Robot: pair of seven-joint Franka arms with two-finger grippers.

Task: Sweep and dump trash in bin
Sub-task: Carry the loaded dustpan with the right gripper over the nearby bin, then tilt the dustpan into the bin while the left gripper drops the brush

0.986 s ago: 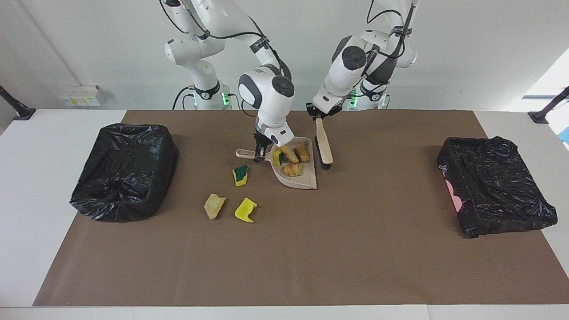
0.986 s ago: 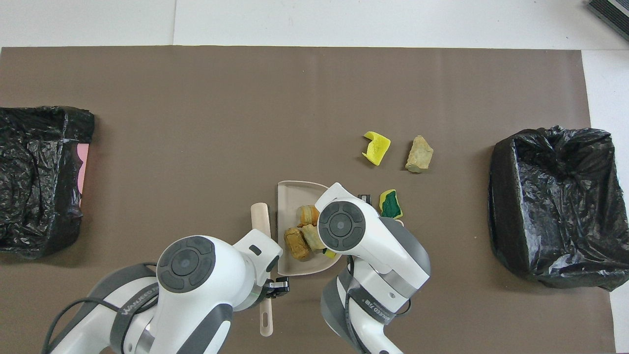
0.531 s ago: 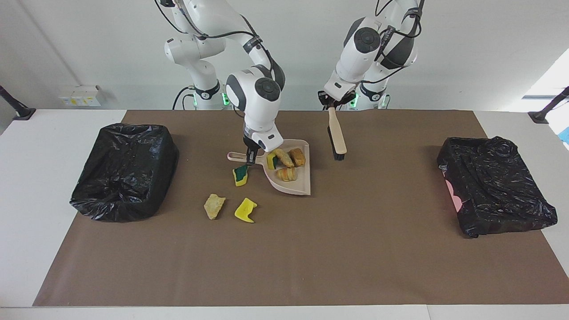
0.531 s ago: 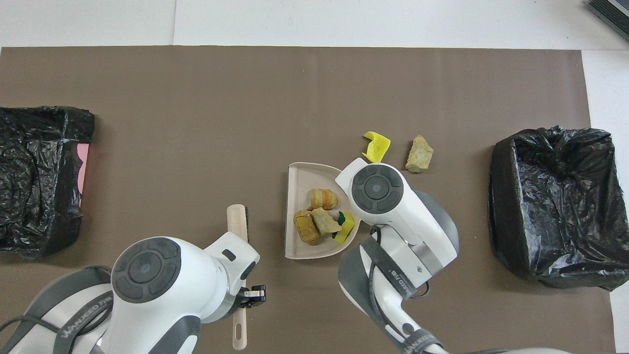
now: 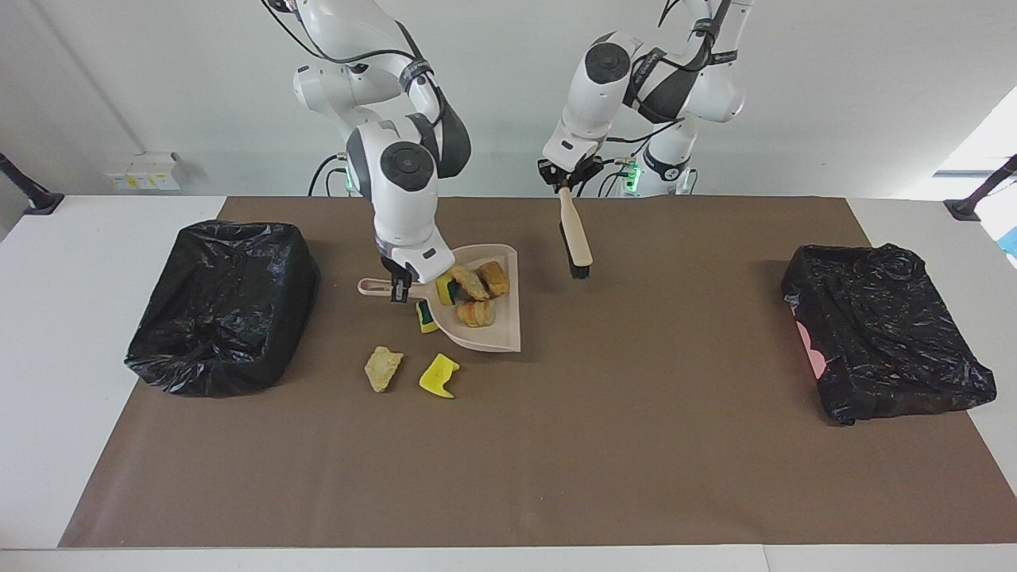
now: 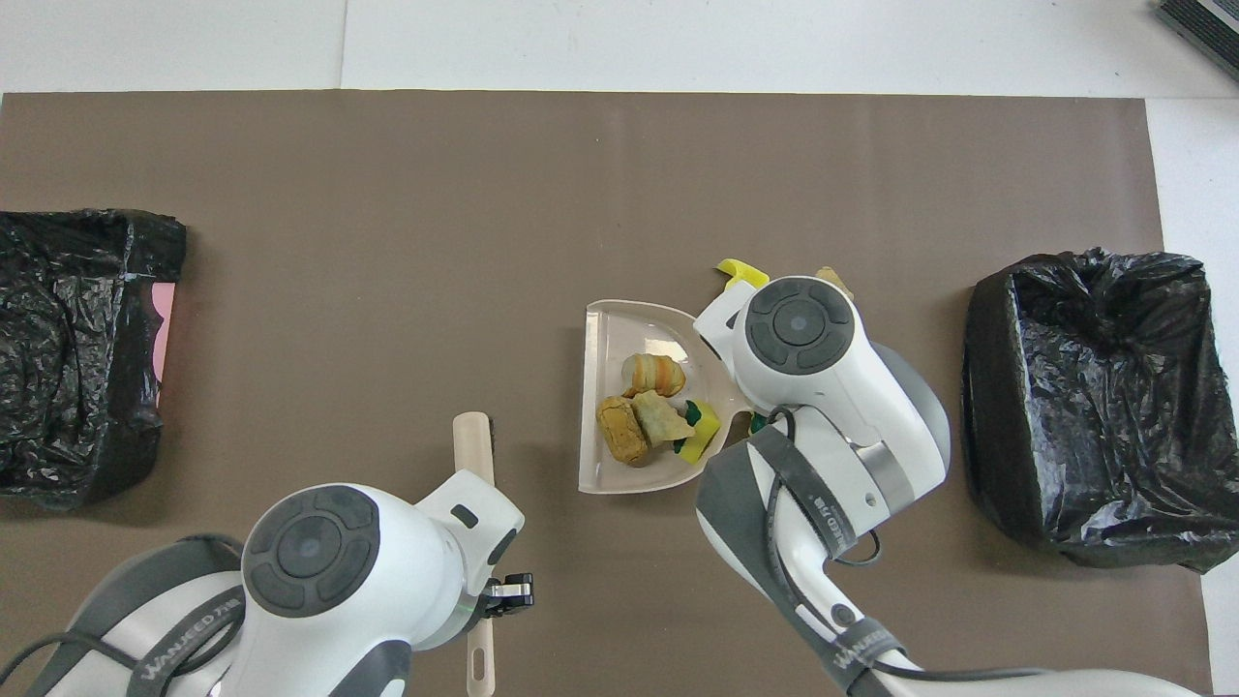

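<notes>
On the dustpan (image 5: 493, 338) lie four scraps (image 5: 474, 294), three beside it.

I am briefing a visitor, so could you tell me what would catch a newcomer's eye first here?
Mid-table, the right hand holds a beige dustpan loaded with sponge and foam scraps. Beside it, the left hand holds a brush. A black-lined bin sits at the right arm's end, with another at the left arm's.

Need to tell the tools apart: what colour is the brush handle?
Beige brush handle, with dark bristles; facing view shows it best.
</notes>
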